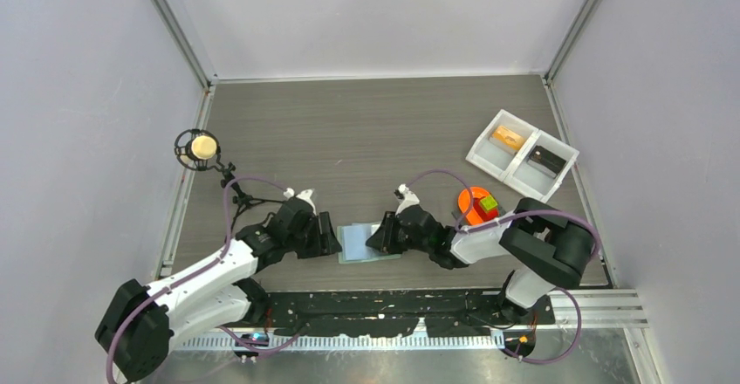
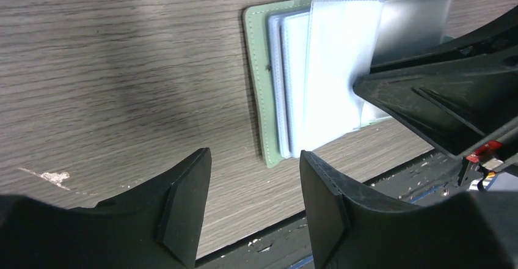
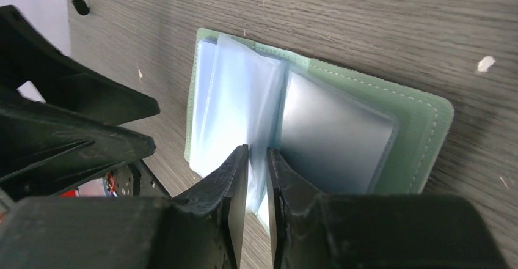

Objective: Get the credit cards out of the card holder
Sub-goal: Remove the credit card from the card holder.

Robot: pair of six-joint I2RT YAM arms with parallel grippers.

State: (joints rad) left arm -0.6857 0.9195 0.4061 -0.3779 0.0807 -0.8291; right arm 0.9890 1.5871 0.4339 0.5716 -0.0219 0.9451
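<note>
Right pincer (image 3: 256, 153) slightly open around pocket leaf (image 3: 235, 98) of open card holder (image 3: 421, 128); left pincer (image 2: 253, 156) released beside it

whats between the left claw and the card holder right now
Only a short stretch of bare wood table; the left wrist view shows it, with the left claw open, just short of the card holder.

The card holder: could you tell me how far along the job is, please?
Done: the card holder lies open. In hand: the right gripper is slightly open around one clear sleeve; the left gripper hovers open beside it. Left: emptying the sleeves; nothing lies out beside it.
</note>
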